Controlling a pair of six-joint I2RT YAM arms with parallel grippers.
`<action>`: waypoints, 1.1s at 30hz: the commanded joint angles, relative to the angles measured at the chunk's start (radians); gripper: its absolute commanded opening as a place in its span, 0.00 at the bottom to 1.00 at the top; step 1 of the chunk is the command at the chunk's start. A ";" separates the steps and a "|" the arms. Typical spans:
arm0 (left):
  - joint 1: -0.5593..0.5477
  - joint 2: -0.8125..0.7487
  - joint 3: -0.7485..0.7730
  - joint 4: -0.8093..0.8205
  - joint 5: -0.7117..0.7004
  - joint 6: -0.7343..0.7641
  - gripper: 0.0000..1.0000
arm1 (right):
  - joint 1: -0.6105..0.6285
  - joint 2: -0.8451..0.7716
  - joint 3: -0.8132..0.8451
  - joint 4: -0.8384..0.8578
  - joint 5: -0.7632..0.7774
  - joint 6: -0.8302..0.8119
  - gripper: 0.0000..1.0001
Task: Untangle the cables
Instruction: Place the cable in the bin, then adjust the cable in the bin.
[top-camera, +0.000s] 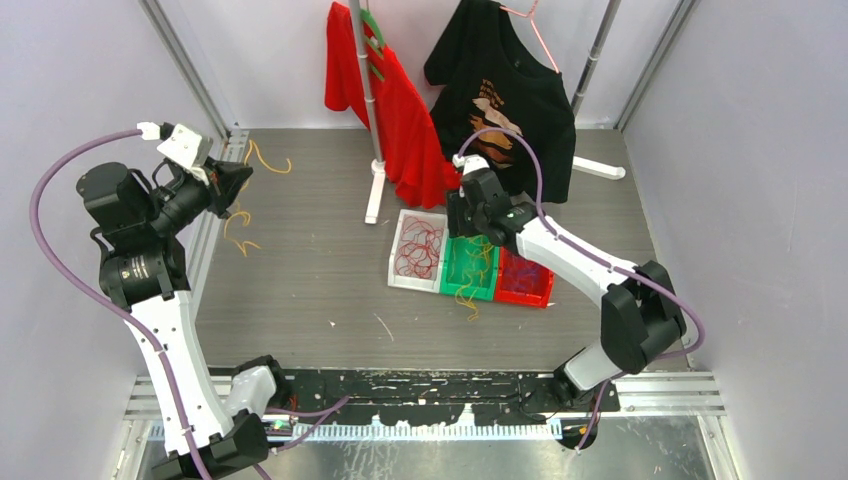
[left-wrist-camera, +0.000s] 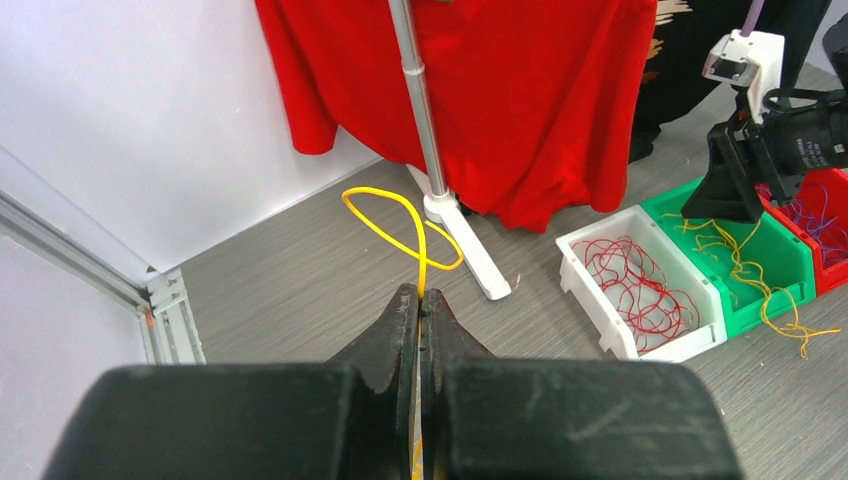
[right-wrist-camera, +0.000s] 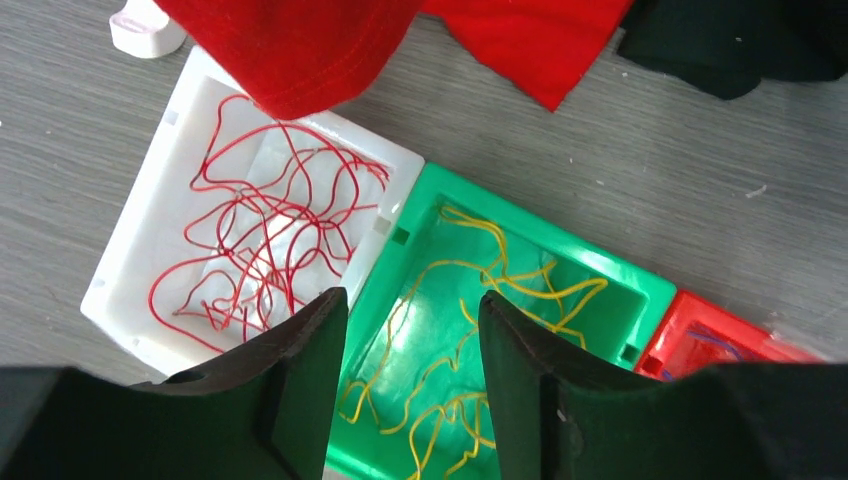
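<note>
- The left gripper (left-wrist-camera: 421, 300) is at the far left of the table (top-camera: 320, 290), raised above its edge. Its jaws are pressed together, pinching a yellow cable (left-wrist-camera: 421, 265).
- That yellow cable rises from the fingertips and curls into an open loop in front of them.
- Just beside the left gripper, another part of the same yellow cable hangs in the air.
- Further right stands a clothes rack (top-camera: 366, 100). A red shirt (top-camera: 405, 120) hangs from it, its hem reaching down near the bins.
- A white bin (right-wrist-camera: 145, 205) sits in front of the red shirt. It holds red cables (right-wrist-camera: 270, 230) in a loose tangle.
- A green bin (right-wrist-camera: 385, 260) touches the white bin's right side. It holds yellow cables (right-wrist-camera: 500, 275), and one strand trails over its near edge onto the table.
- The right gripper (right-wrist-camera: 412, 300) hovers over the green bin, near its left wall. Its fingers stand clearly apart, roughly halfway spread, with nothing between them; only the bin's contents show through the gap.
- A red bin (right-wrist-camera: 700, 320) touches the green bin's right side. Thin purple cables (left-wrist-camera: 815, 205) show inside it.
- A black shirt (top-camera: 520, 100) hangs behind the right gripper, to the right of the red shirt.
</note>
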 joint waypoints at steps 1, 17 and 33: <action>0.002 -0.014 0.046 0.017 0.003 0.003 0.00 | -0.006 -0.081 0.045 -0.084 0.015 0.032 0.56; 0.002 0.000 0.039 0.023 0.017 -0.003 0.00 | 0.182 -0.445 -0.259 -0.269 0.138 0.190 0.41; 0.002 -0.002 0.073 -0.004 0.020 -0.018 0.00 | 0.340 -0.325 -0.521 0.063 0.193 0.333 0.52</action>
